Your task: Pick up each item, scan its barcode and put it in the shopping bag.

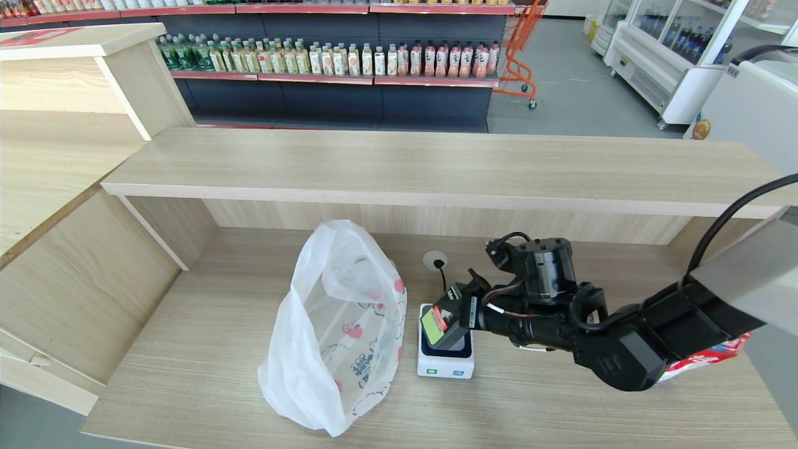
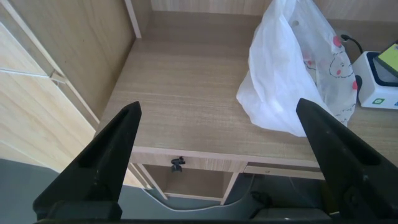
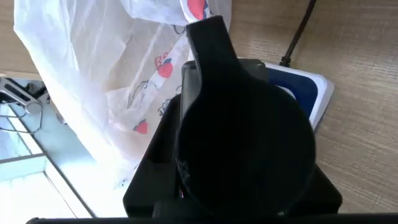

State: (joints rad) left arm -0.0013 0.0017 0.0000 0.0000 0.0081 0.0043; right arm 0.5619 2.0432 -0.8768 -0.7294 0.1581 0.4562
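The right gripper (image 1: 450, 315) is clamped on a small green-and-red item (image 1: 434, 325) and holds it tilted just above the scanner (image 1: 444, 368). The scanner sits on the counter (image 1: 206, 349) just beside the bag (image 1: 336, 324). The left gripper (image 2: 217, 158) hangs empty with its fingers wide apart, off the counter's near edge and well apart from the bag. The step in hand looks like the scan, with bagging to follow. The first risk is a missed read: which face carries the barcode cannot be told, and the tilt may turn it away from the scanner's window. The second risk is the bag. Its plastic is soft and nothing holds its mouth open. The wall nearest the scanner stands tall, so a sideways carry at this height could catch it. That could fold the mouth shut or push the bag over, and the item would drop outside. The item is small and held at the gripper's tip, so a knock against the scanner could twist it loose. Pulling the scanner's cable (image 1: 441, 271) would shift the scanner. A red pack (image 1: 711, 357) lies beneath the right arm, and a low swing could sweep it off the counter.
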